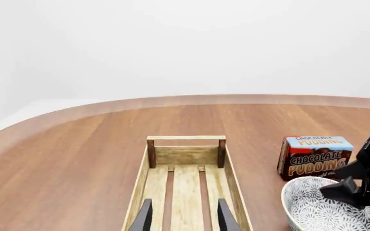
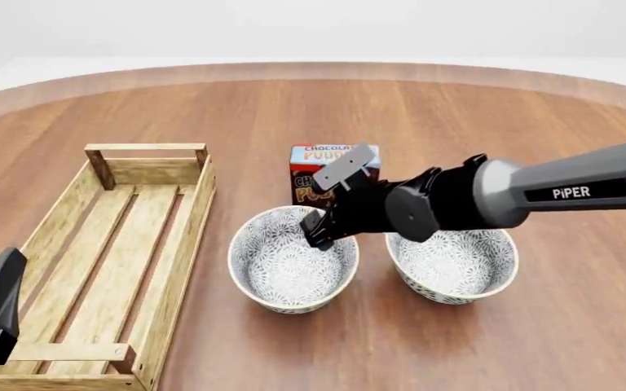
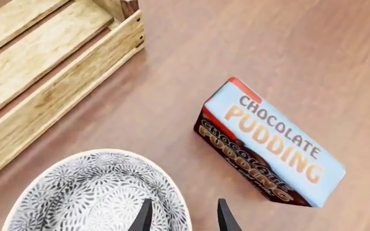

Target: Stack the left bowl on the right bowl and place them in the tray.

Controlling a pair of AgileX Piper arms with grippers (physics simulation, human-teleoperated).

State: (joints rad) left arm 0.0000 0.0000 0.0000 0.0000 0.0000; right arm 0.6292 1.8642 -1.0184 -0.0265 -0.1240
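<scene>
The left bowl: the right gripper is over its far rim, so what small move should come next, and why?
Probably lower the right gripper a little and close it. Its open fingers straddle the far rim of the left bowl, one inside, one outside, nothing is held, and the right bowl stands beside it, unstacked.

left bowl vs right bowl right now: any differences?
The left bowl has the right gripper at its far rim, fingers straddling it; the right bowl has only the arm passing above it. The left bowl sits nearer the tray; the right bowl lies farther from it. Shared: same patterned look, both upright, on the table.
</scene>
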